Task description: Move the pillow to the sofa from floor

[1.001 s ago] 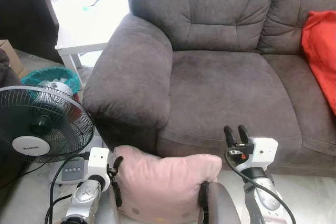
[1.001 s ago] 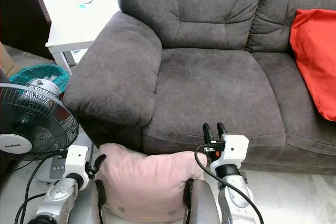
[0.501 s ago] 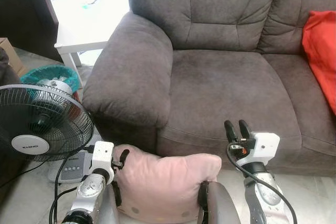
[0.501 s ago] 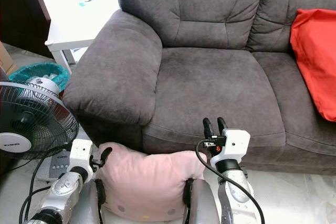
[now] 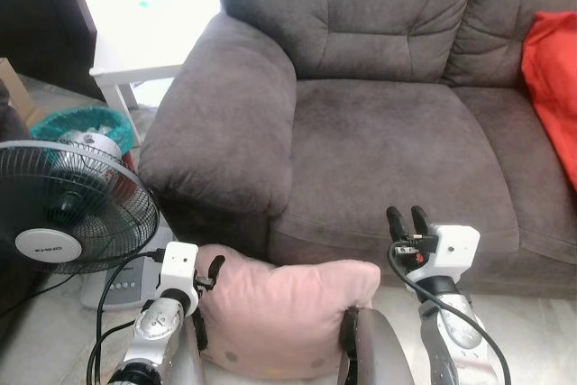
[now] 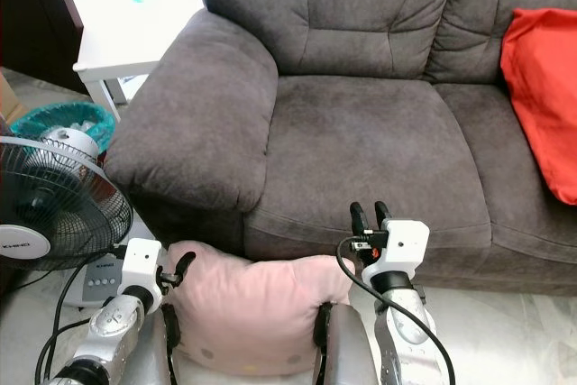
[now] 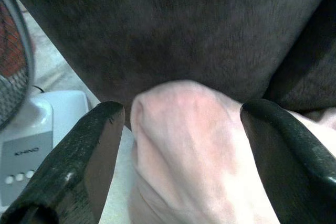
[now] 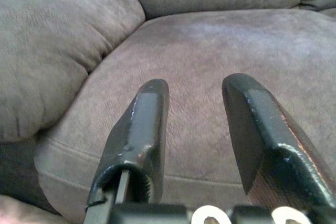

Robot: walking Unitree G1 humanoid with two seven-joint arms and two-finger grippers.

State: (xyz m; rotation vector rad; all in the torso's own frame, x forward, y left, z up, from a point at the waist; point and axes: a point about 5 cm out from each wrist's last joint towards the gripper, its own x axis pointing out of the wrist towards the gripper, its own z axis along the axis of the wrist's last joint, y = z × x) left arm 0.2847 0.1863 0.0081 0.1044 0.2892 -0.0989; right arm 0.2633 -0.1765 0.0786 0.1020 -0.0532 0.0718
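A pale pink pillow [image 5: 284, 313] lies low on the floor against the front of the dark grey sofa [image 5: 388, 142], between my two arms. My left gripper [image 5: 209, 272] is at the pillow's upper left corner. In the left wrist view that gripper [image 7: 181, 111] is open, with its two black fingers [image 7: 89, 150] either side of the pillow's corner [image 7: 184, 145]. My right gripper [image 5: 407, 216] is raised to the right of the pillow, in front of the seat's front edge. It [image 8: 194, 85] is open and holds nothing, with the seat cushion [image 8: 210, 45] ahead of it.
A standing fan [image 5: 63, 223] and its white base [image 5: 113, 290] are close on the left. Behind them are a teal basket [image 5: 86, 123] and a white table [image 5: 135, 65]. A red cushion [image 5: 552, 78] lies on the sofa's right side. The sofa's armrest [image 5: 225, 123] rises above the pillow.
My left gripper has moved slightly at the pillow's upper left corner. The right gripper has barely moved. The view has shifted slightly.
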